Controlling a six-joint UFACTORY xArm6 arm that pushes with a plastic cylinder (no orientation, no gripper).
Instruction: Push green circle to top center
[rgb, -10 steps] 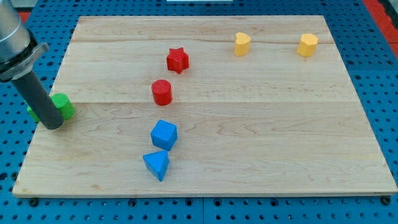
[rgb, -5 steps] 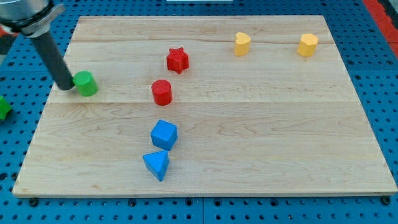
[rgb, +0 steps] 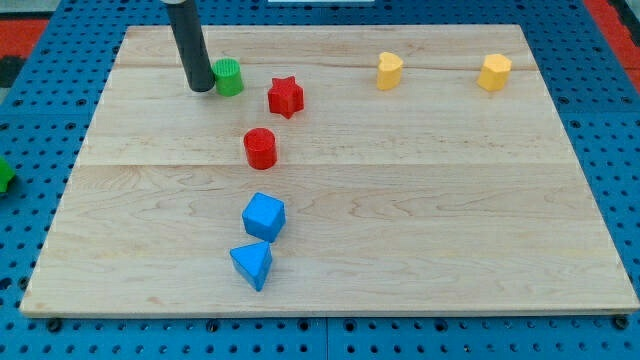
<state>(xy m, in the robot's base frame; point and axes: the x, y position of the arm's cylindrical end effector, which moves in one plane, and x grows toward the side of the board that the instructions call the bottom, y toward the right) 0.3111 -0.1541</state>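
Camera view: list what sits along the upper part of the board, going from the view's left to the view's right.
My tip → green circle, right beside it → red star → first yellow block → second yellow block.

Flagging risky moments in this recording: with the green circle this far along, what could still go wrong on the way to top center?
The red star sits just right of the green circle; a rightward push could knock it. My tip touches the circle's left side only, so the round block may slip off sideways. The board's top edge is close.

Green circle (rgb: 229, 76) and my tip (rgb: 203, 88) farther up-right.
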